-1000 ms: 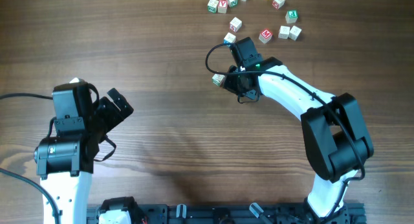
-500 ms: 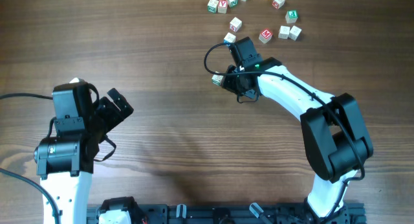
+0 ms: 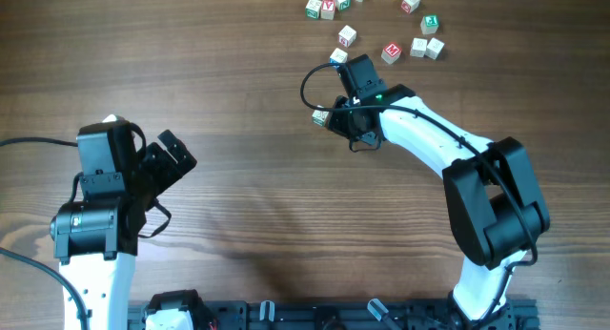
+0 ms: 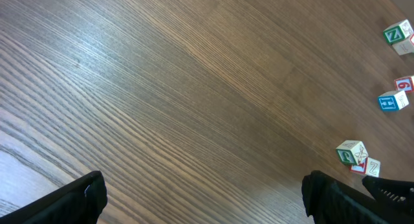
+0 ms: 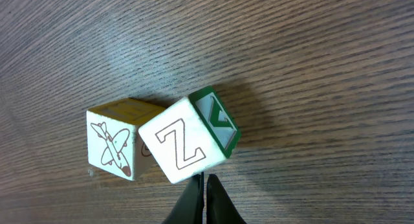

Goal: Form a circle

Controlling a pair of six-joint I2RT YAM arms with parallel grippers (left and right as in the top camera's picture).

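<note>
I am setting my right hand (image 5: 206, 198), pressed together, against the Z cube (image 5: 183, 149). The circle (image 3: 391, 51) is lying up-right across the tabletop (image 3: 248, 72). My left hand (image 3: 170, 163) is hanging spread, farther off.

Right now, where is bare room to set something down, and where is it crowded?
Free: bare wood top left, between the left arm and the cube cluster; also the centre, left arm to right arm. Crowded: top right, at the cluster and the right gripper, shut by a Z cube.
</note>
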